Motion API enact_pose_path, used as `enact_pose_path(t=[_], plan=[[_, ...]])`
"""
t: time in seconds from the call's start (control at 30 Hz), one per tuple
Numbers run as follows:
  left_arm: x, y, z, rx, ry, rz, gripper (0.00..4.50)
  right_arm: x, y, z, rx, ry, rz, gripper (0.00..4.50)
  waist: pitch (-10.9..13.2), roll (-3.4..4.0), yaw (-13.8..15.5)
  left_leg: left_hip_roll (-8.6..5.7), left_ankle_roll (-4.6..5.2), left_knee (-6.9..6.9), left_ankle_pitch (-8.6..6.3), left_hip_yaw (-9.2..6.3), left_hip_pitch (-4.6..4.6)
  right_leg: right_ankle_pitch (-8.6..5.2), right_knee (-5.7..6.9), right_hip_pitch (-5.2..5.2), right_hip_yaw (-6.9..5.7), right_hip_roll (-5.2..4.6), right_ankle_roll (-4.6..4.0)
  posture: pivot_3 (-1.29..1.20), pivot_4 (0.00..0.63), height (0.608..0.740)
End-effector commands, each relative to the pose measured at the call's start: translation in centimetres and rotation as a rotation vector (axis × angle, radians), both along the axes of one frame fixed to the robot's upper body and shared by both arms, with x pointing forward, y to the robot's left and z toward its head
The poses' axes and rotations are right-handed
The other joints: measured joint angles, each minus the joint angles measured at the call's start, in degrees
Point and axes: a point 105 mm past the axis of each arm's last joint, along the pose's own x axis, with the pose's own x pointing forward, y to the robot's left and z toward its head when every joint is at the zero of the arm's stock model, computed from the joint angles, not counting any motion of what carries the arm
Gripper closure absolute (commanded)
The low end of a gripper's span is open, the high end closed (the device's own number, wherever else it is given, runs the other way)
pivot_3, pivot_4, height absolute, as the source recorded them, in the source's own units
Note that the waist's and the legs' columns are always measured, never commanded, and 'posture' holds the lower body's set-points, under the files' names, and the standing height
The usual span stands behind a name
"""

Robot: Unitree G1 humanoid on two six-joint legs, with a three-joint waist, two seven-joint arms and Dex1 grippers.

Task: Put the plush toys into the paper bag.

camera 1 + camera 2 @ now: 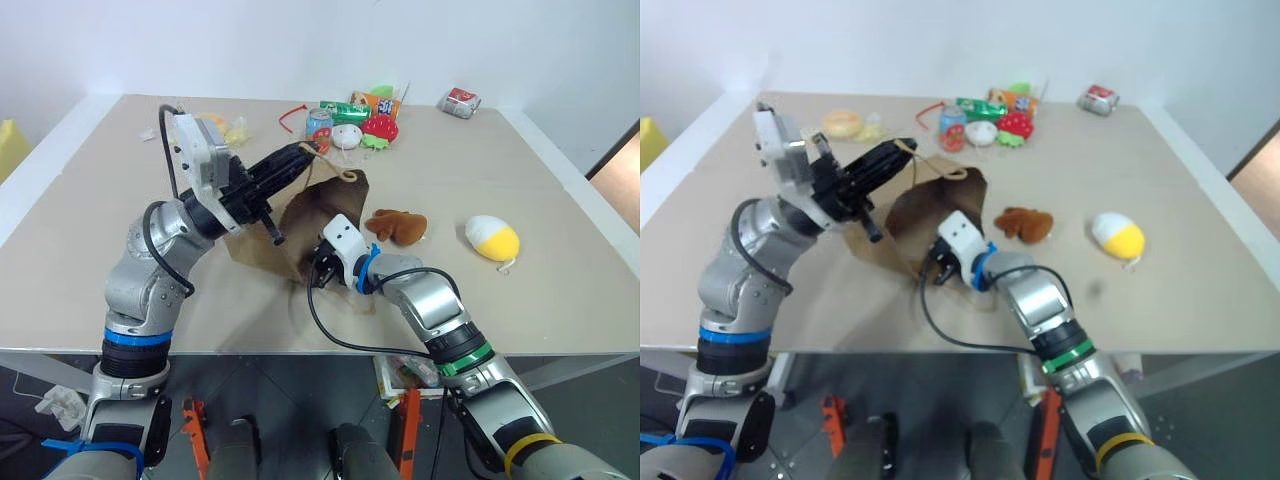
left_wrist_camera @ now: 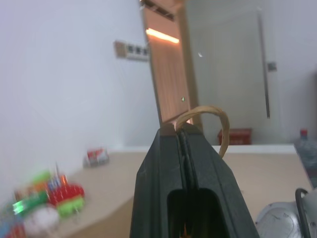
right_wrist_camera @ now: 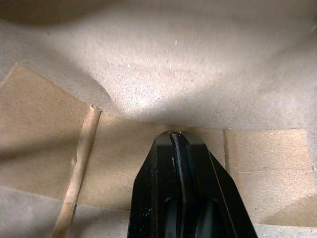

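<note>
Two plush toys lie on the beige table (image 1: 90,250), right of frame centre: one floppy brown furry animal (image 1: 397,225) and, further right and well apart, one smooth white-and-yellow egg shape (image 1: 492,238). Just left of the brown toy, at centre, sits the single brown kraft paper bag (image 1: 325,200), mouth open. The left gripper (image 1: 312,150) is clenched on one tan cord handle (image 2: 218,121) at the bag's upper edge. The right gripper (image 1: 316,272) is shut and empty in the bag's mouth at its lower edge. A cluster of colourful clutter (image 1: 355,120) lies at the upper centre.
</note>
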Motion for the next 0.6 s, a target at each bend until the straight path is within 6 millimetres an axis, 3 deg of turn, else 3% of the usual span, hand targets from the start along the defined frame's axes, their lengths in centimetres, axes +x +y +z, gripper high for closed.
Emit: enact_pose_path(t=[0.03,0.27,0.43,0.53,0.6], plan=[[-1.6,-0.4,0.8,0.037,-0.188,0.009,4.5,0.4,-1.2,-0.8,-0.026,0.028,-0.052,4.43,0.0,0.0,0.0,0.0,0.0,0.0,0.0,0.0,0.0,0.0,0.0,-0.01,0.0,0.0,0.0,0.0,0.15,0.74],[-0.5,0.3,-1.4,0.075,-0.138,0.037,4.5,0.3,-0.9,0.1,0.055,0.044,-0.047,4.43,0.0,0.0,-0.02,0.0,0.01,0.0,0.01,0.0,0.0,-0.01,0.0,-0.02,-0.01,0.0,0.02,0.0,0.15,0.74],[0.1,0.9,-3.3,0.101,-0.098,0.053,4.5,0.1,-1.0,4.6,0.357,0.06,-0.039,4.43,0.0,0.01,-0.04,0.0,0.02,0.0,0.01,0.0,-0.04,-0.01,0.0,-0.05,0.0,0.0,0.01,0.0,0.15,0.74],[0.4,1.3,-4.6,0.115,-0.065,0.06,4.5,-2.3,-2.2,7.7,0.518,0.06,0.07,4.43,0.01,0.02,0.02,0.01,0.02,-0.04,0.01,-0.01,-0.06,0.0,0.01,-0.06,0.0,0.0,0.02,0.0,0.15,0.74],[0.3,1.3,-4.8,0.113,-0.062,0.06,4.5,-3.6,-3.6,8.6,0.55,0.05,0.095,4.43,0.01,0.02,0.05,0.01,0.02,-0.07,0.01,-0.01,-0.1,0.01,0.0,-0.06,-0.01,0.0,0.04,0.0,0.15,0.74]])
